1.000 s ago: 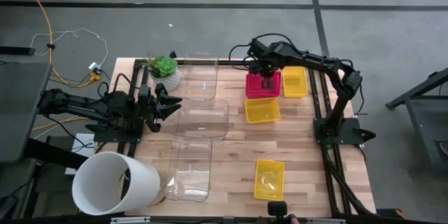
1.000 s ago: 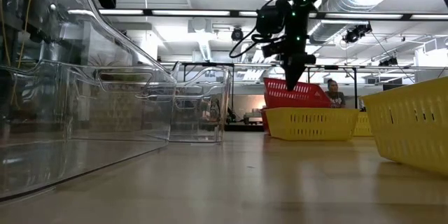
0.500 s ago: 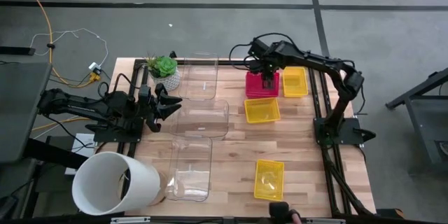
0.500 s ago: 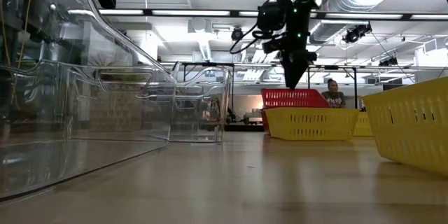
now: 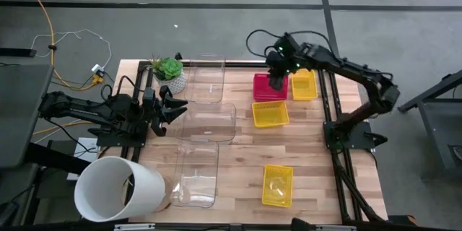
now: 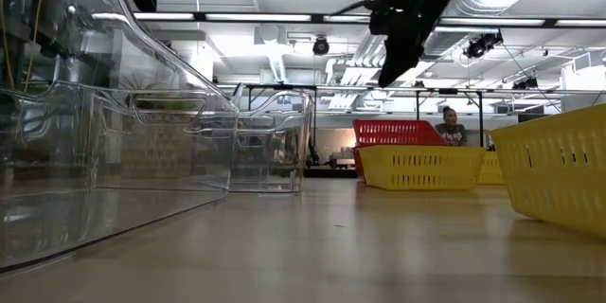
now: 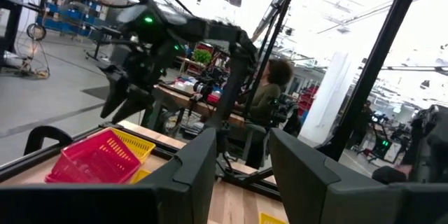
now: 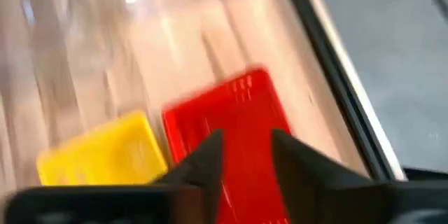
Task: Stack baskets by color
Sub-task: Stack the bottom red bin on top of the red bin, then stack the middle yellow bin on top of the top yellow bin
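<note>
A red basket (image 5: 268, 91) (image 6: 398, 133) lies flat on another red basket on the table, far right of the middle. One yellow basket (image 5: 304, 84) sits to its right. A second yellow basket (image 5: 270, 114) (image 6: 421, 167) sits just nearer than the red one. A third yellow basket (image 5: 278, 185) (image 6: 559, 166) rests by the near edge. My right gripper (image 5: 276, 79) (image 6: 390, 74) (image 8: 241, 159) hangs above the red basket (image 8: 234, 122), slanting down, open by a narrow gap and clear of it. My left gripper (image 5: 177, 105) (image 7: 241, 175) waits at the table's left, open and holding nothing.
Three clear plastic bins (image 5: 206, 79) (image 5: 209, 121) (image 5: 196, 172) run down the table's left half. A big white cylinder (image 5: 119, 188) lies at the near left corner, and a small plant (image 5: 170, 68) stands far left. A person (image 6: 453, 125) sits beyond the table.
My right gripper has let go of the red basket's rim and risen well clear of it, turning as it went. The red basket, tipped up on one side a second ago, has dropped level onto another red basket.
</note>
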You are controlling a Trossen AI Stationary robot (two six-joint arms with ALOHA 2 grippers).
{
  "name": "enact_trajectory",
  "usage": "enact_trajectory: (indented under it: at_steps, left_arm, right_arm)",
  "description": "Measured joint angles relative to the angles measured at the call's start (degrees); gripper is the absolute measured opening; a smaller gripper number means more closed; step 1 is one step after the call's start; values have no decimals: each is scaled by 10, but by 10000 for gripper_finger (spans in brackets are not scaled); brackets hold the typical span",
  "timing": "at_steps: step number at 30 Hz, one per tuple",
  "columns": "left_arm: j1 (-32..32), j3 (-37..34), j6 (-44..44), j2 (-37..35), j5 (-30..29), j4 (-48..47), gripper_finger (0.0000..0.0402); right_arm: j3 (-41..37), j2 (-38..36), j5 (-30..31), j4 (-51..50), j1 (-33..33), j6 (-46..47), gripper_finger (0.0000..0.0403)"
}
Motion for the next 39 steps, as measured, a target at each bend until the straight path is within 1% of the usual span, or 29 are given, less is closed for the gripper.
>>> enact_trajectory:
  at_steps: [1,2,3,4,6,8,10,12,15,18,24,27,32,35,37,39]
  left_arm:
    - [0,0,0,0,-1,0,122]
    - [0,0,0,0,-1,0,122]
    - [0,0,0,0,-1,0,122]
    - [0,0,0,0,-1,0,122]
    - [0,0,0,0,-2,0,122]
    - [0,0,0,0,-4,0,122]
    - [0,0,0,0,-7,0,122]
    - [0,0,0,0,-8,0,122]
    - [0,0,-3,0,-8,0,122]
    - [0,0,-4,0,-8,0,122]
    - [0,0,-4,0,-8,0,122]
    - [0,0,-4,0,-8,0,122]
    - [0,0,-4,0,-8,0,122]
    - [0,0,-4,0,-8,0,122]
    - [0,0,-4,0,-8,0,122]
    - [0,0,-4,0,-8,0,122]
  right_arm:
    - [-31,-17,-2,48,2,33,49]
    - [-65,-33,-4,96,4,65,25]
    - [-100,-47,0,143,8,97,15]
    - [-135,-59,22,186,14,135,16]
    - [-196,-77,90,267,28,200,16]
    - [-238,-88,156,340,40,244,5]
    - [-266,-88,211,405,48,284,4]
    - [-283,-81,253,436,55,321,2]
    - [-300,-63,298,451,65,363,1]
    - [-301,-42,323,459,71,376,0]
    - [-299,-1,339,481,70,378,0]
    - [-299,14,334,476,67,395,0]
    - [-299,16,319,478,66,397,0]
    - [-300,-22,301,484,66,371,0]
    - [-300,-64,260,483,66,327,0]
    - [-300,-117,204,464,69,294,0]
